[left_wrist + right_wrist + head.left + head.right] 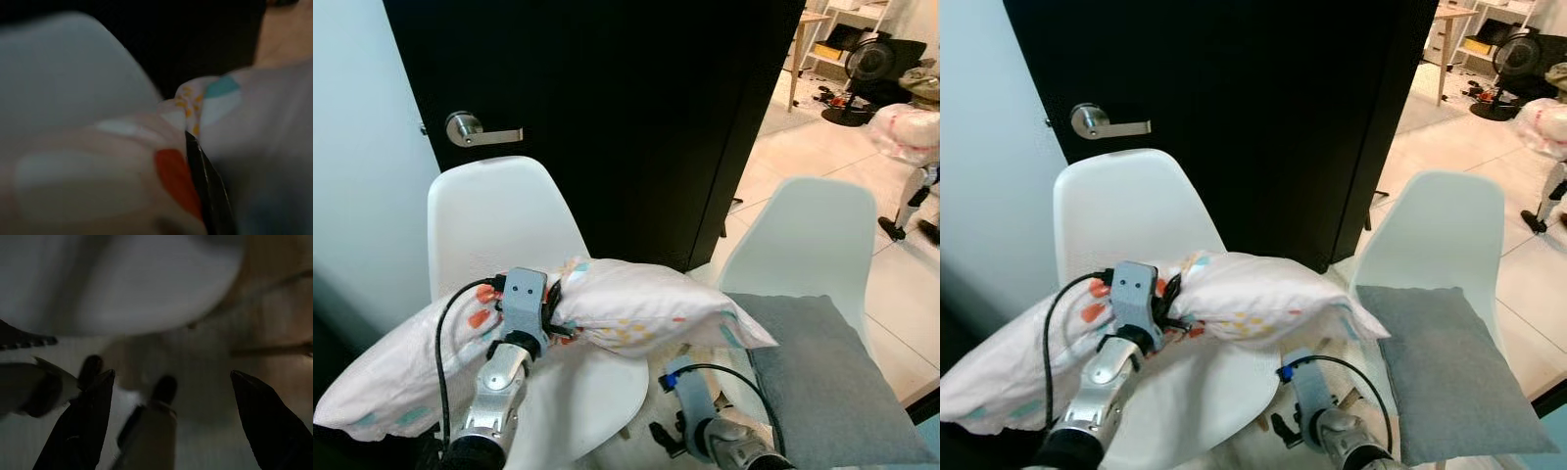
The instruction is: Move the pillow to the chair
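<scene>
1. Clamped by the left gripper (551,318): a soft white pillow with orange, teal and yellow patches (636,308), its cloth bunched up between the black fingers (205,181).
2. Held up above the seat of a white moulded plastic chair (499,211) on the left, with one end sagging down past the seat's left edge and the other end reaching out toward the second chair.
3. Lower and to the right, below the pillow's right end: the right gripper (168,423), fingers spread wide with nothing between them, pointed down past the underside of a white seat toward pale wooden chair legs with dark tips (146,421).
4. Standing to the right: a second white moulded plastic chair (813,240), with a flat grey fabric cushion (822,377) lying on its seat and overhanging the front edge.
5. Behind both chairs: a tall black door (607,108) with a silver lever handle (475,129).
6. Beyond, at upper right: pale tiled floor (813,147), a black floor fan (871,69) and a wooden table (808,29).
</scene>
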You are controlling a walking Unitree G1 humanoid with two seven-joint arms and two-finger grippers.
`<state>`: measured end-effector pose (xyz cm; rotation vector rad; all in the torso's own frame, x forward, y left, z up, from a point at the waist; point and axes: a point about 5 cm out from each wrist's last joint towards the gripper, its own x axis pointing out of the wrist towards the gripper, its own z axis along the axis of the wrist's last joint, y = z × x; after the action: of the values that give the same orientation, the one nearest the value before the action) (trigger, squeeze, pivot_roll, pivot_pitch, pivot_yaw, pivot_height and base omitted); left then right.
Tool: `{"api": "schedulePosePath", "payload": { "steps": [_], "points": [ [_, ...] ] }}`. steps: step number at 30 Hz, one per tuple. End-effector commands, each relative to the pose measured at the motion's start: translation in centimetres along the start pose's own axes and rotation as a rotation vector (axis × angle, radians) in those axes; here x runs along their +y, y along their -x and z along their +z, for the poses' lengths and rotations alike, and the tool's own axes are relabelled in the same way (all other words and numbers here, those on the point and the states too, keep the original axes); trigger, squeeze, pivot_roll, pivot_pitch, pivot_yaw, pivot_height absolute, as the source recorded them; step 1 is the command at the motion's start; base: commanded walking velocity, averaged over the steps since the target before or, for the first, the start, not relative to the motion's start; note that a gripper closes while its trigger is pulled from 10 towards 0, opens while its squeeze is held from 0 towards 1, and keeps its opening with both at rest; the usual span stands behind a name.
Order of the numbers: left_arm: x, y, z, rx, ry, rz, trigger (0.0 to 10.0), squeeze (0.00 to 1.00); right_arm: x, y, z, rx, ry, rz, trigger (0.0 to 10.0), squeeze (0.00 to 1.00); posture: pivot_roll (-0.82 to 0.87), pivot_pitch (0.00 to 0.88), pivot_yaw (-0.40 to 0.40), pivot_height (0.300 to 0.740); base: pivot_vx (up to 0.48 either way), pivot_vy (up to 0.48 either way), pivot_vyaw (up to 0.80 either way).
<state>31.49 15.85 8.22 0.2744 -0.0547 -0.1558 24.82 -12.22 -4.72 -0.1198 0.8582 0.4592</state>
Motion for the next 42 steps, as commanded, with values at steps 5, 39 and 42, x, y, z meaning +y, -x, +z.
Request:
{"api": "schedulePosePath", "payload": {
  "steps": [5,39,42],
  "points": [
    [3.7,-0.7,2.4,-0.098,-0.281,0.168,10.0,0.00,0.1,-0.2,2.5,-0.074,-0.008,-0.009,10.0,0.00,0.00,0.073,-0.053,0.740,0.000,0.000,0.00],
    [-6.8,3.8,-5.3,0.164,-0.274,-0.196,10.0,0.00,0.2,0.1,-1.3,0.176,0.130,0.024,10.0,0.00,-0.02,0.130,-0.035,0.610,0.000,0.000,0.00],
    [-6.7,4.4,-6.2,0.212,-0.242,-0.180,10.0,0.00,0.2,0.0,-1.1,0.164,0.098,0.026,10.0,0.00,-0.02,0.131,-0.039,0.600,0.000,0.000,0.00]
  ]
}}
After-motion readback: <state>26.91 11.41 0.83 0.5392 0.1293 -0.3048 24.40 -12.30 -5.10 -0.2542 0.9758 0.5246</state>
